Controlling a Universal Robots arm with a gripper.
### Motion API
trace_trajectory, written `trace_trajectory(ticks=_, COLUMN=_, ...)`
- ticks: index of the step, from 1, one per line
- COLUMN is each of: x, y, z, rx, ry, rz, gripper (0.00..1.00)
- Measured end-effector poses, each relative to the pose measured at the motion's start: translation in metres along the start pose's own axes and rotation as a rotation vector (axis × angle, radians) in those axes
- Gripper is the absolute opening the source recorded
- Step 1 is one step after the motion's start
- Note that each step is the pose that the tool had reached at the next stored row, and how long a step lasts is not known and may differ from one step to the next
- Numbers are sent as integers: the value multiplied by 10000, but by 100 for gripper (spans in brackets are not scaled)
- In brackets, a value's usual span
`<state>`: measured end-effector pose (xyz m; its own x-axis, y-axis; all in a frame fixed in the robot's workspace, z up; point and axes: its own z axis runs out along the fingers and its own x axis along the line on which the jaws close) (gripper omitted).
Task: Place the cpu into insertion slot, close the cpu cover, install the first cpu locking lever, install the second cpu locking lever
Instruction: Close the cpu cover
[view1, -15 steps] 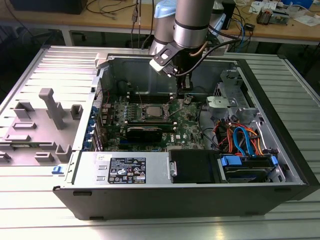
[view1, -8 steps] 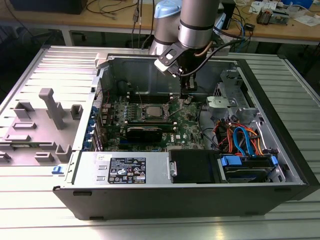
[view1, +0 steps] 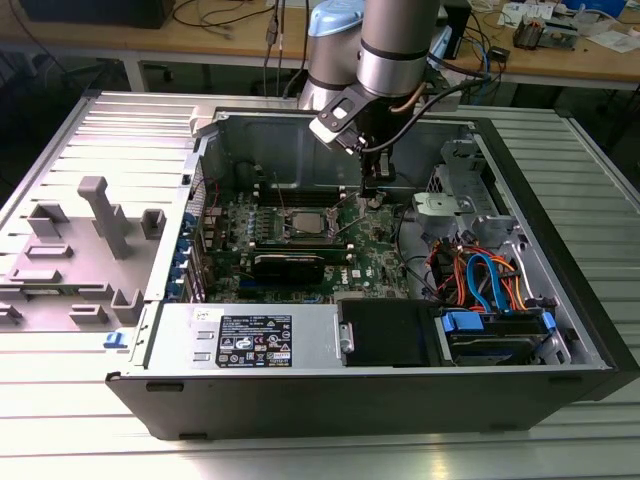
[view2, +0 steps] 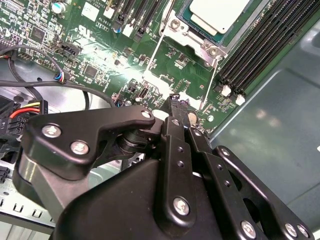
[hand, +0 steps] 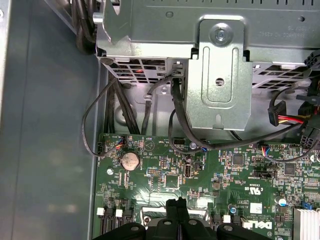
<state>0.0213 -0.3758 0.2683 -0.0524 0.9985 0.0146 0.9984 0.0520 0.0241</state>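
Hanging over the green motherboard (view1: 378, 248) inside the open computer case (view1: 300, 400), the gripper (view1: 372, 196) has its jaws pressed together, at about two o'clock from the insertion slot (view1: 305, 226) in the exterior view; the cpu (view2: 220, 12) lies in that slot, with the silver cpu cover (view2: 197, 37) framing it.

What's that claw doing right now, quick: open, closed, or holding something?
Gripper: shut, fingertips together over the green motherboard, nothing seen between them.
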Motion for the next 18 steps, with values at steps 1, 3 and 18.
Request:
trace_trajectory(ticks=1, x=0, y=2, z=0, rx=0, ry=0, rz=-1, gripper=11)
trace_trajectory(ticks=3, x=0, y=9, z=0, rx=0, ry=2, rz=-1, gripper=11)
trace_trajectory(ticks=18, x=-6, y=126, z=5, rx=0, ry=2, rz=0, gripper=11)
